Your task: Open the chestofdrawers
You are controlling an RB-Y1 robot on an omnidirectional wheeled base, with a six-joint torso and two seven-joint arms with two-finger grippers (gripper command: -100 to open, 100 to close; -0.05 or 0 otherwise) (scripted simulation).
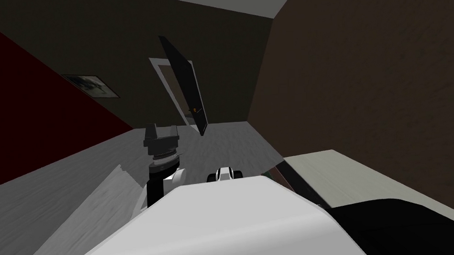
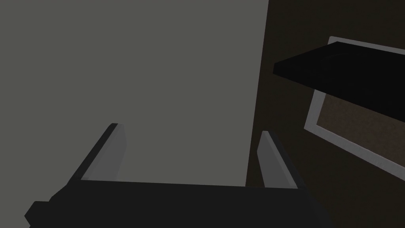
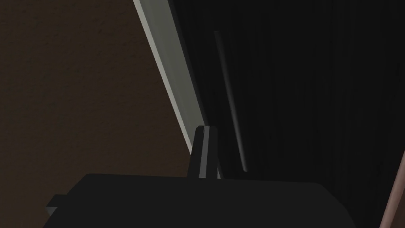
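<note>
The robot's right gripper (image 3: 205, 130) has its two fingers pressed together, holding nothing. Its tip sits just beside the thin bar handle (image 3: 231, 103), not around it. That handle runs along the dark front (image 3: 316, 99) of the chest of drawers (image 1: 367, 189), which stands close on the robot's right under a pale top edge (image 3: 174, 79).

The main risk is that the closed fingers cannot straddle the bar. If the gripper pushes forward like this, it would likely hit the front or skid off the handle. The fingers probably need to spread first and line up across the bar. The bar is slim and dim against the dark front, so a small aiming error could leave the fingers closing on nothing.

The robot also stands very near the chest of drawers, so a drawer pulled out may meet its body before it has opened far.

The left gripper (image 2: 190, 130) is raised on the robot's left with its fingers spread apart and empty.

Further off, across the grey floor (image 1: 222, 143), a dark door (image 1: 186, 82) stands ajar.
</note>
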